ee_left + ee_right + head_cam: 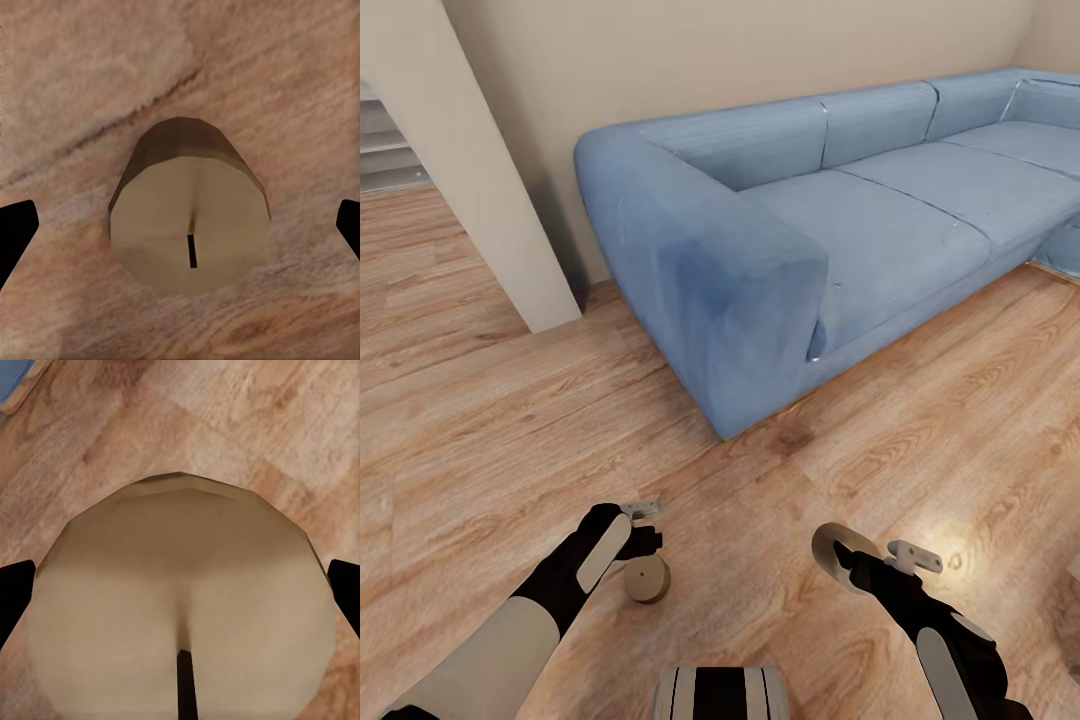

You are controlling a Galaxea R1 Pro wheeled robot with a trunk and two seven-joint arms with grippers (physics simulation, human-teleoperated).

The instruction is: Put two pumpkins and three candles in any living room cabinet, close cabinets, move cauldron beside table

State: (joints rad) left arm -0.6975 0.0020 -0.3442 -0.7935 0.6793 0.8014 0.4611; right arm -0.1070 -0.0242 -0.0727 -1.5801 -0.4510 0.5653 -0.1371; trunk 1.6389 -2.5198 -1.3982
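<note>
A short beige candle [647, 578] stands upright on the wooden floor, its wick slot showing on top [191, 225]. My left gripper [644, 530] hangs open right above it, its dark fingertips [15, 232] spread wide on either side and clear of the wax. A second, wider pale candle [834, 548] stands upright on the floor, with my right gripper [842, 556] open just above it. In the right wrist view that candle [180, 592] spans the whole gap between the fingertips [15, 600].
A long blue sofa [790, 230] stands ahead, its near arm about a metre beyond the grippers. A beige wall corner [480, 180] rises at the left, with an opening behind it. Wooden floor [920, 430] lies between me and the sofa.
</note>
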